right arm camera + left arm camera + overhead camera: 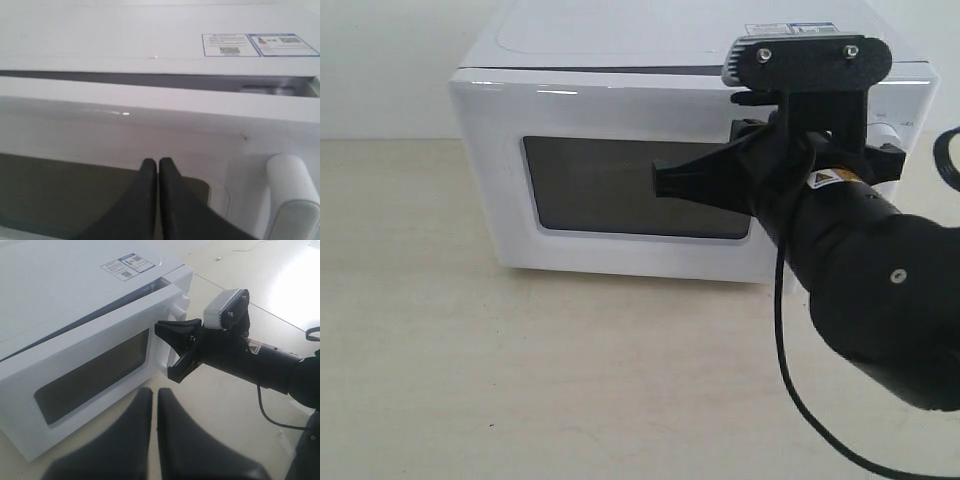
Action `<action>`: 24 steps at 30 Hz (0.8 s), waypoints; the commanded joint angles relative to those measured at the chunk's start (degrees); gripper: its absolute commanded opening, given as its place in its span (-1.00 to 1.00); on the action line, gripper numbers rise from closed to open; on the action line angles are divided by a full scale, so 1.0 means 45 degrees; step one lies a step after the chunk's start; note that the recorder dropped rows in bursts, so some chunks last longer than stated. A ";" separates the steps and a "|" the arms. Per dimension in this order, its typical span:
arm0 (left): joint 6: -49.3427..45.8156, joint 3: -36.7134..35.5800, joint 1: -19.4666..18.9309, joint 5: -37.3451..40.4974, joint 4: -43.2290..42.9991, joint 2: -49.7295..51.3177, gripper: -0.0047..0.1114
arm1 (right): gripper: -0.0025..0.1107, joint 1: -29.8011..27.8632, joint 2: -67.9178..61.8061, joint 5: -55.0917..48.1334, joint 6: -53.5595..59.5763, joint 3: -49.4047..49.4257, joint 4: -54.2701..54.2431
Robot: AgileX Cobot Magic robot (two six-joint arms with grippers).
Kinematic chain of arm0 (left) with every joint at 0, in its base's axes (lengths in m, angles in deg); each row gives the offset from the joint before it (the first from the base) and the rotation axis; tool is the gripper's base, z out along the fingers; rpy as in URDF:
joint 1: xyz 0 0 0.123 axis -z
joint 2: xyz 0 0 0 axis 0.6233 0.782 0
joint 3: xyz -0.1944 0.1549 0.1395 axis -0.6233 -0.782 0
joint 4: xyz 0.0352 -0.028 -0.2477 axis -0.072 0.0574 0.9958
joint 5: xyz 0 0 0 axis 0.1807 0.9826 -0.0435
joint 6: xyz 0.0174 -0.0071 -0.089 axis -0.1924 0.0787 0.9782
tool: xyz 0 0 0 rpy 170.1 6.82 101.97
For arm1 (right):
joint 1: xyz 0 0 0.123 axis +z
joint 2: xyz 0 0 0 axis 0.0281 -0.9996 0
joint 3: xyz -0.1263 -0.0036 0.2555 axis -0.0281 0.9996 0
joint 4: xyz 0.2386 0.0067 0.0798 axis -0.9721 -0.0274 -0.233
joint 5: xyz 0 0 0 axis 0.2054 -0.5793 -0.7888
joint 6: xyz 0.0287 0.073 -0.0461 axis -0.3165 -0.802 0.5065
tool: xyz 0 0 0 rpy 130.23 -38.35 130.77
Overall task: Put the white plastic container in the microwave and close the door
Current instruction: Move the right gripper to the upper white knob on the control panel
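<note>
The white microwave (620, 40) stands on the table with its door (500, 130) swung in against the body. A thin dark gap runs along the door's top edge (150, 81). My right gripper (660, 180) is shut and holds nothing. Its tips (158, 162) sit at the upper right of the dark window (590, 190), beside the white bar handle (287, 200). My left gripper (155, 392) is shut and empty. It hovers high over the table, with the right gripper (175, 335) ahead of it. The white plastic container is out of view.
A beige table (520, 380) spreads in front of the microwave. A black cable (785, 340) hangs in a loop from the right arm above the table. Stickers (257, 45) lie on the microwave's top. A round dial (885, 130) shows behind the right wrist.
</note>
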 commanded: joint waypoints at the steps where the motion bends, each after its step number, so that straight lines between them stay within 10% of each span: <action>1: 0.0122 0.0081 0.0024 0.0106 -0.0032 -0.0048 -0.84 | -0.96 -0.0656 -0.0055 -0.0281 -0.0183 -0.0450 0.0164; 24: 0.0122 0.0081 0.0024 0.0006 -0.0032 -0.0048 -0.84 | -0.96 -0.1916 -0.1544 -0.0991 -0.0622 -0.2234 0.1332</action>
